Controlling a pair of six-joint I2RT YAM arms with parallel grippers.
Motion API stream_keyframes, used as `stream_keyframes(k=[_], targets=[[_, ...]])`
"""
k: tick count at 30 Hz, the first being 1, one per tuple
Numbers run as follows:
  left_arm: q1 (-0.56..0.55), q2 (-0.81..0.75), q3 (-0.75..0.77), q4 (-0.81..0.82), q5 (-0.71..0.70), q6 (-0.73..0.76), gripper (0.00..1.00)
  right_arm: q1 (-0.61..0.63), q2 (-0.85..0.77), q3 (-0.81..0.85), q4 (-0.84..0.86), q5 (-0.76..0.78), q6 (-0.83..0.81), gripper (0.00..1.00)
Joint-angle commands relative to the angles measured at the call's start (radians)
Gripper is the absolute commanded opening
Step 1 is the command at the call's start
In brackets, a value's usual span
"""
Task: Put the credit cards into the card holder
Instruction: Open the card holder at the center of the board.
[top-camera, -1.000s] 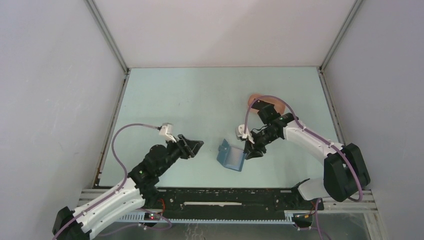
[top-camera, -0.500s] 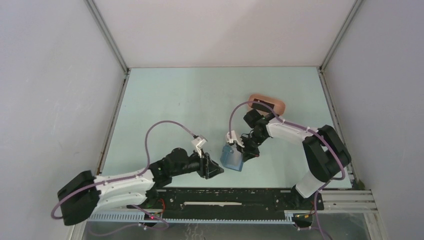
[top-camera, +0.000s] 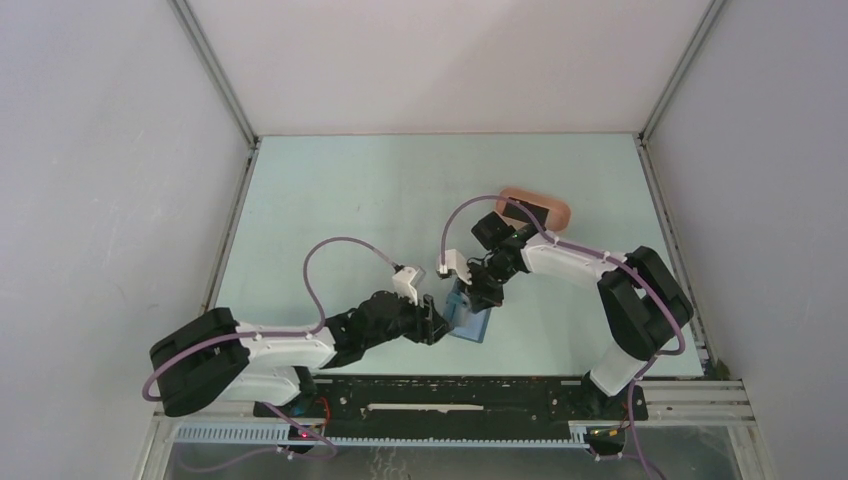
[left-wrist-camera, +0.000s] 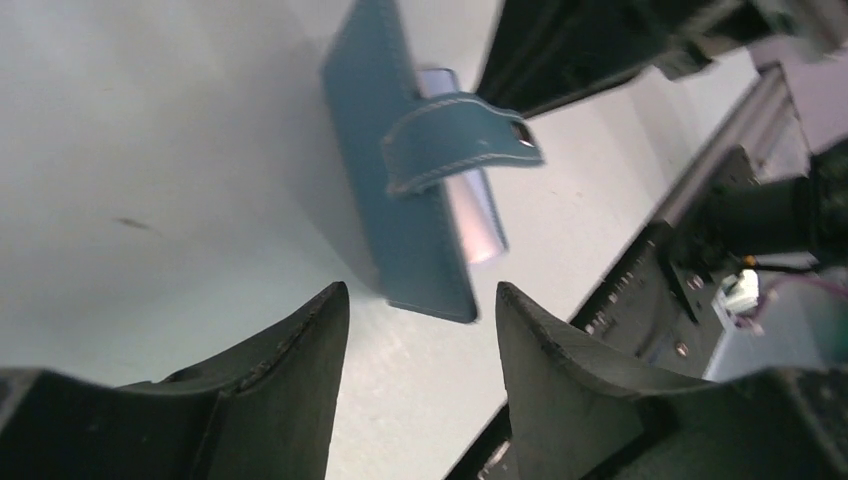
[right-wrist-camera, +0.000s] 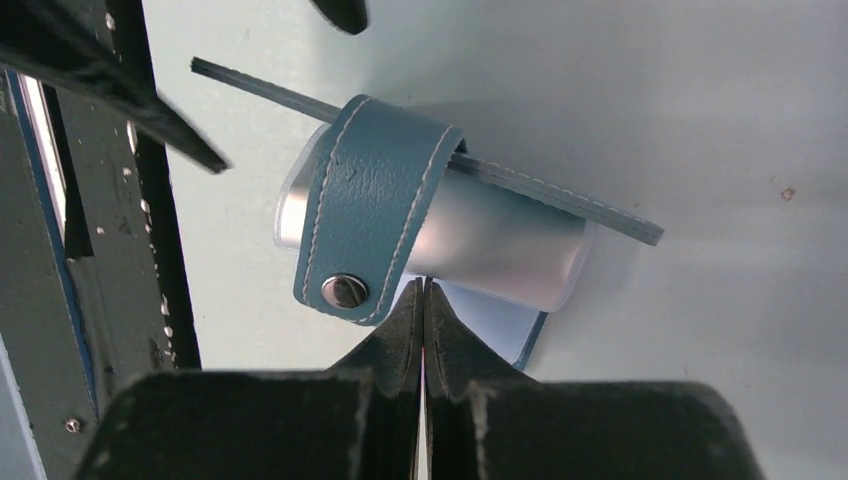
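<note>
Fingers (right-wrist-camera: 395, 340) of my right gripper (right-wrist-camera: 424, 288) snap together at the wallet (right-wrist-camera: 370, 190) as my spread left gripper (left-wrist-camera: 420, 292) arrives to hold it open.

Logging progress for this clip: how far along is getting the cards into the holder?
Done: the card holder stands unsnapped and open. In hand: the right tool is shut at its inner flap, and the open left tool faces its corner. Remaining: no card shows inside; one dark card lies in the pink tray.

Blue card holder (top-camera: 466, 319), open, strap unfastened
</note>
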Motion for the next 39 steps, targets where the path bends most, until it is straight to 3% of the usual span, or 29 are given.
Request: stream_keyframes(k=[1, 4, 13, 20, 23, 28, 32, 35, 36, 37, 39], targets=[[0.001, 0.022, 0.056, -0.063, -0.196, -0.082, 0.61, 0.022, -0.001, 0.06, 0.079, 0.005, 0.138, 0.03], [0.002, 0.027, 0.061, -0.079, -0.196, -0.067, 0.62, 0.033, 0.019, 0.093, 0.092, -0.002, 0.188, 0.04], [0.001, 0.008, 0.012, 0.085, -0.035, 0.035, 0.71, 0.035, 0.14, 0.213, 0.039, -0.083, 0.294, 0.08], [0.002, 0.081, 0.065, 0.009, -0.107, 0.021, 0.71, 0.036, 0.174, 0.242, -0.008, -0.176, 0.299, 0.09], [0.002, 0.129, 0.112, -0.065, -0.177, 0.004, 0.63, 0.035, 0.152, 0.242, -0.025, -0.195, 0.28, 0.11], [0.023, 0.145, 0.125, -0.116, -0.233, -0.027, 0.19, -0.003, 0.09, 0.239, -0.081, -0.196, 0.211, 0.14], [0.048, 0.124, 0.092, -0.094, -0.183, -0.01, 0.05, -0.047, -0.015, 0.185, -0.125, -0.212, 0.071, 0.15], [0.067, 0.114, 0.068, -0.053, -0.069, 0.061, 0.0, -0.091, -0.135, 0.119, -0.164, -0.287, -0.09, 0.17], [0.072, 0.113, 0.068, -0.051, -0.03, 0.09, 0.0, -0.106, -0.184, 0.093, -0.183, -0.329, -0.164, 0.21], [0.078, 0.117, 0.072, -0.053, 0.017, 0.113, 0.0, -0.118, -0.232, 0.063, -0.193, -0.368, -0.237, 0.31], [0.095, 0.131, 0.079, -0.061, 0.1, 0.137, 0.0, -0.123, -0.317, -0.015, -0.195, -0.397, -0.403, 0.59]])
